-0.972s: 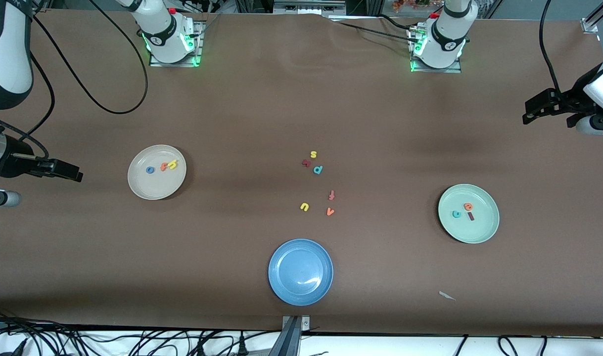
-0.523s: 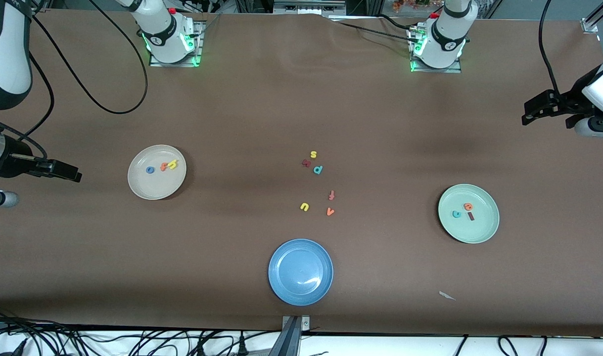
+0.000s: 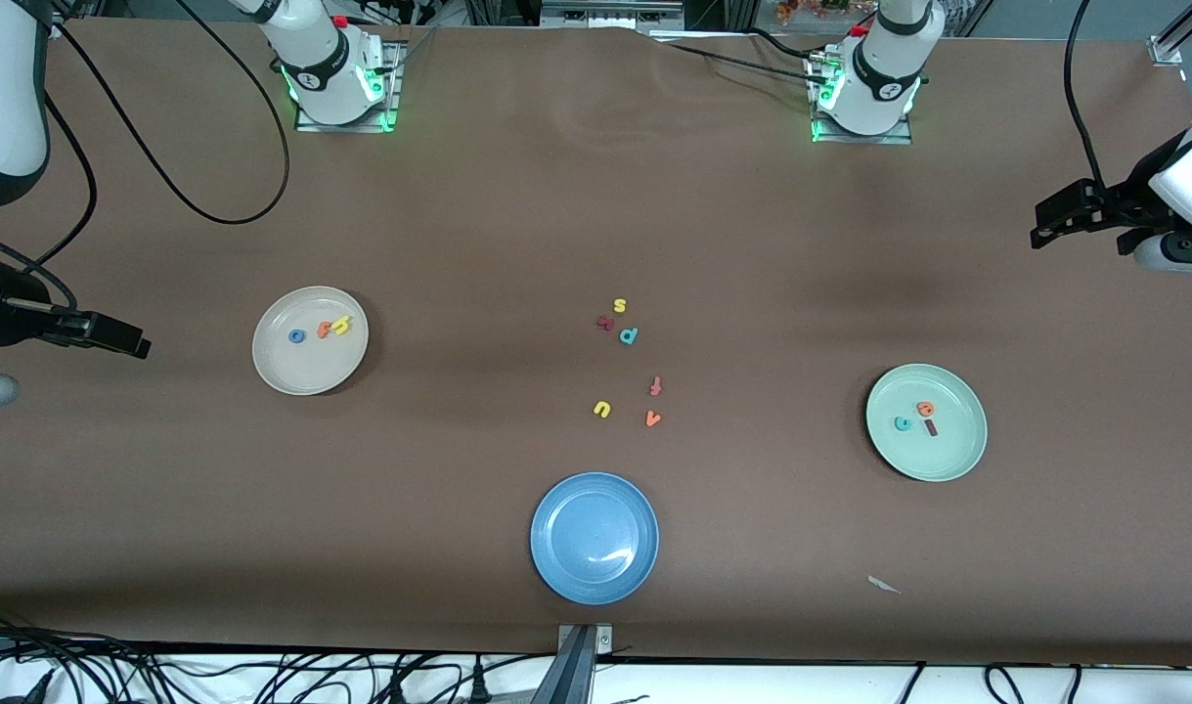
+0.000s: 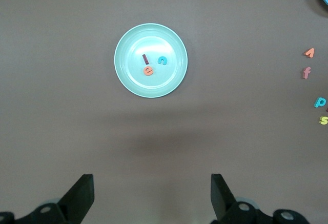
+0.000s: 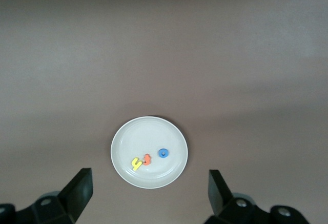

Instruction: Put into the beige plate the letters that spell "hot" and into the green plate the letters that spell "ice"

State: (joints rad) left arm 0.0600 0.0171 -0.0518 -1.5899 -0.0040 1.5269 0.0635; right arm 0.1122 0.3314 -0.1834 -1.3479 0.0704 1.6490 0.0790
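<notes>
A: What's in the beige plate (image 3: 309, 362)?

B: Three small foam letters in a short row: a blue ring-shaped o (image 3: 296, 335), an orange t (image 3: 324, 330) touching a yellow h (image 3: 340, 325). The plate is round, shallow and plain cream, toward the right arm's end of the table (image 3: 517, 225). Within the plate, the letters sit from the centre out toward 2 o'clock in the front view.

A: And the green plate (image 3: 952, 460)?

B: Pale mint, same shape, toward the left arm's end of the table. It holds a teal c (image 3: 903, 423), an orange e (image 3: 925, 409) and a dark red bar-like i (image 3: 932, 427), bunched close around its centre.

A: The end effectors?

B: The right end effector (image 3: 131, 341) hangs over bare table out at the edge past the beige plate, at about 9 o'clock from it, fingers spread apart and holding nothing. The left end effector (image 3: 1045, 227) is over the table near its own edge, at roughly 1 o'clock from the green plate, fingers likewise apart and empty.

A: Anything else lying about?

B: A blue plate (image 3: 566, 577) nearest the front camera, mid-table. Between the plates is a loose scatter: a yellow s (image 3: 619, 305), a dark red letter (image 3: 605, 322), a teal p (image 3: 629, 335), a reddish f (image 3: 655, 386), a yellow u (image 3: 602, 409) and an orange v (image 3: 653, 418). A small pale scrap (image 3: 883, 585) lies nearer the camera than the green plate.
</notes>
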